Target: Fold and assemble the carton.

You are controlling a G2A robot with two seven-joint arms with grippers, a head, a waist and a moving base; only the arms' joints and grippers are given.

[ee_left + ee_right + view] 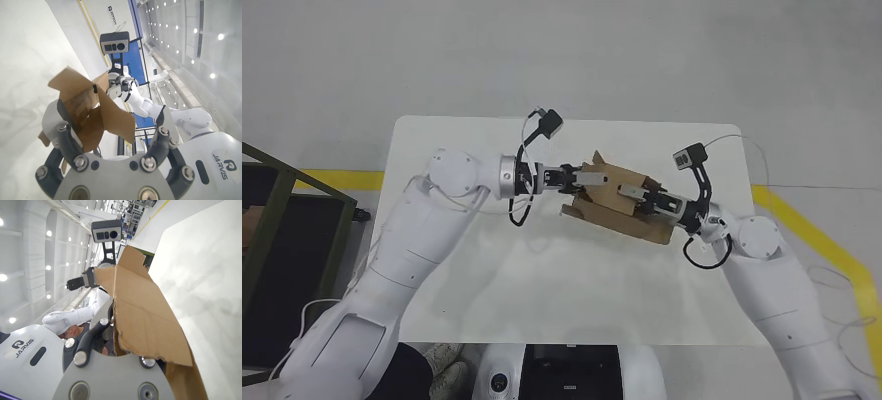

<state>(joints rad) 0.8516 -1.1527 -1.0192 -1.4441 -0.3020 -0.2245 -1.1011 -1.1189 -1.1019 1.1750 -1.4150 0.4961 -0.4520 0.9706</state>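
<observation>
Top view puts, above the white table, the half-open carton between both arms, where it may twist or tear (its flaps splay loose), since the right gripper pinches one wall while the left gripper has jaws spread around the near end.

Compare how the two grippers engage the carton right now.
The left gripper stands wide open, one finger against a flap; the right gripper is shut on a wall of the carton. The left sits at one end, the right at the opposite end. Both are over the table.
</observation>
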